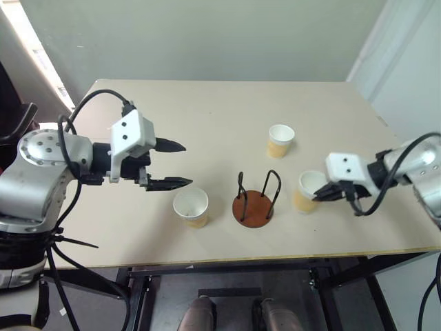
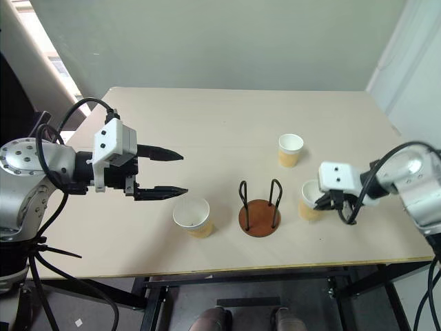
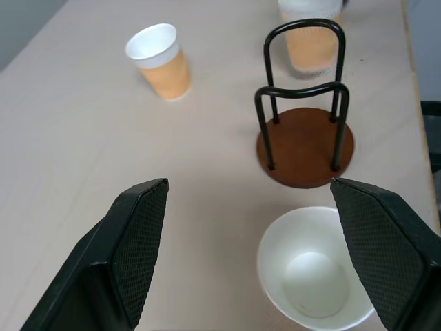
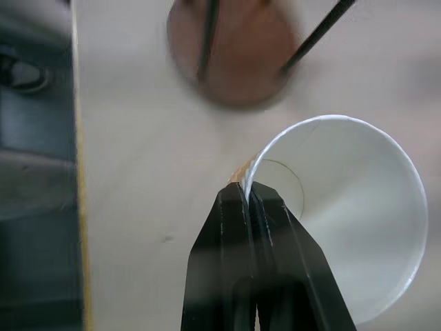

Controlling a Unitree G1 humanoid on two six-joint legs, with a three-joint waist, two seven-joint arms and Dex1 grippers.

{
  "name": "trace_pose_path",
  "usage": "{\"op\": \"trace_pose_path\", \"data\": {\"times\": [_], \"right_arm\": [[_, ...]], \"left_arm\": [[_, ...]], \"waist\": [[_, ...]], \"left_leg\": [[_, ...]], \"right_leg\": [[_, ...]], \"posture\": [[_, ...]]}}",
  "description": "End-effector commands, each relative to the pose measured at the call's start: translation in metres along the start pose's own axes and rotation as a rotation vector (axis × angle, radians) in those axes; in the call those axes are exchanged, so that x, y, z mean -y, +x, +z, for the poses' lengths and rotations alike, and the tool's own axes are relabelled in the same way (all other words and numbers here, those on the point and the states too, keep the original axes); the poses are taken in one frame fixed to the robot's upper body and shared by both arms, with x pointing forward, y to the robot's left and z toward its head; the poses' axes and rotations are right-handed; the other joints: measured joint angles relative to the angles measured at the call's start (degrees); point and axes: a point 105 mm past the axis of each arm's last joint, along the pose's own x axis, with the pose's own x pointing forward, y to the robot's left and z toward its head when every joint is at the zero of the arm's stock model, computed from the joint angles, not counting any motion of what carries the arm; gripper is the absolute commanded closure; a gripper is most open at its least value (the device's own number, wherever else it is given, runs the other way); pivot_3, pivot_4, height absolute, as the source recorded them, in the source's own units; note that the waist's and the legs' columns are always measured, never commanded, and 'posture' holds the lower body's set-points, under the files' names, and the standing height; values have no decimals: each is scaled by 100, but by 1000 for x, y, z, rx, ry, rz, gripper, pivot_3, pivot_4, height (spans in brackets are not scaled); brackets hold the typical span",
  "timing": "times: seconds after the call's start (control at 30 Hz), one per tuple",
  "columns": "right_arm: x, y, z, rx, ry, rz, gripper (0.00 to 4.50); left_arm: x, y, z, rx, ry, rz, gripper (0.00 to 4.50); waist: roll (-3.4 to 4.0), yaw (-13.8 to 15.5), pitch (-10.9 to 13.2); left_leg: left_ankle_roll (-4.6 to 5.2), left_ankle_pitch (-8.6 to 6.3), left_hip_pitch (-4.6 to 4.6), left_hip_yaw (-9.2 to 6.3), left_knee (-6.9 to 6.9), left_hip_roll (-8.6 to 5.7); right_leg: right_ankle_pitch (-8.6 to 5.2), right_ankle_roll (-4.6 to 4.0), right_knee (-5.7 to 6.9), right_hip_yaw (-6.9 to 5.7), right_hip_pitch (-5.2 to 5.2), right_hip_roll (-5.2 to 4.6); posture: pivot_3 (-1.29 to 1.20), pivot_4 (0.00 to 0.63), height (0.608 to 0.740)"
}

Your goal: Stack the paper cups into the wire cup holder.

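Wire cup holder point(image 1: 254, 200) empty; right gripper point(image 1: 324, 195) pinching one paper cup's point(image 1: 308, 191) rim, left gripper point(image 1: 173, 164) wide, holding nothing.

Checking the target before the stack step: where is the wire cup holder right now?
In the left eye view the wire cup holder with its round reddish-brown base stands empty near the table's front edge, between two pale yellow-orange paper cups, the right one pinched at its rim by the right gripper.

Robot test lab or workroom — plain beige table point(image 1: 207, 117) on black metal frame point(image 1: 227, 272), bare pale walls point(image 1: 207, 34)

Wire cup holder point(image 4: 231, 58) blurred, cut off.
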Motion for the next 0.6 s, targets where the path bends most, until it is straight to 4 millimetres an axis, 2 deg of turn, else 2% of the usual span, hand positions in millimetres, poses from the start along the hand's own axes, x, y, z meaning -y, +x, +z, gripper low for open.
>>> {"op": "trace_pose_path", "data": {"times": [0.03,0.1,0.17,0.23,0.37,0.6], "right_arm": [[28,-46,74,221,-196,-150,4475],[29,-41,89,245,-264,-130,4475],[22,-22,96,242,-323,-56,4475],[16,-7,98,241,-353,0,4475],[11,13,91,208,-371,51,4475],[2,22,83,191,-377,115,4475]], "left_arm": [[-3,-1,12,47,47,12,443],[-1,2,10,47,44,-1,443],[2,7,8,44,43,-24,443],[4,9,6,39,41,-38,443],[4,10,5,32,39,-34,443],[9,8,2,21,15,-26,443]], "waist": [[2,-20,0],[-20,-35,-13],[-47,-36,-29],[-38,-36,-23],[-29,-27,-18],[-29,-35,-18]], "left_leg": [[-2,1,-1,1,-2,-1],[-2,1,4,-3,-13,4],[-9,-3,15,-15,-27,11],[-24,-12,24,-18,-22,12],[-30,-8,7,-16,-22,11],[-37,-5,4,-16,-25,11]], "right_leg": [[-1,-3,8,3,-9,2],[-13,-23,19,1,-16,8],[-31,-52,37,-11,-15,13],[-42,-67,60,-13,-15,13],[-38,-61,68,-12,-37,13],[-37,-58,67,-10,-42,13]], "posture": [[0,150,740],[0,150,740],[0,150,740],[0,150,740],[0,150,740],[0,150,740]]}}
